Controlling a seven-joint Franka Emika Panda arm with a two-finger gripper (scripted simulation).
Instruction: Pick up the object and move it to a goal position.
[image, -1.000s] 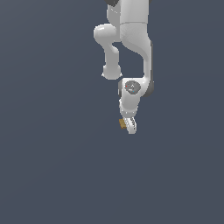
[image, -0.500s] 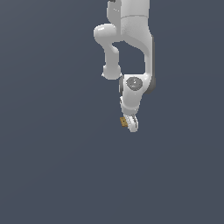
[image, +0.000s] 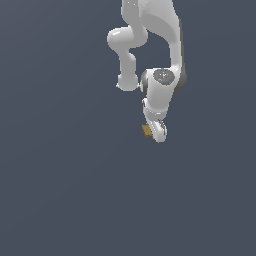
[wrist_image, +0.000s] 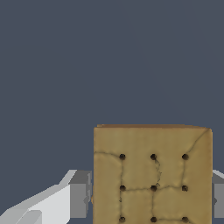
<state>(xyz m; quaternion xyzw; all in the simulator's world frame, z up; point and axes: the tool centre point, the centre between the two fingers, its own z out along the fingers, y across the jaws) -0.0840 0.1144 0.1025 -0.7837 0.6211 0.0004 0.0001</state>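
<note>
The object is a tiny tan-brown block (image: 146, 131) with small dark dots and crack lines. In the exterior view it shows at the white gripper's (image: 156, 133) tip, on the exterior view's left side of it. In the wrist view the block (wrist_image: 152, 175) fills the space between the two grey finger pads (wrist_image: 80, 195), which press on its sides. The gripper is shut on the block. The arm hangs down from the top of the exterior view, with the gripper pointing downward.
A plain dark grey-blue surface (image: 75, 190) fills the rest of both views. No other objects, containers or edges show.
The gripper with the block has moved a little upward and slightly toward the exterior view's right. The block stays between the fingers.
</note>
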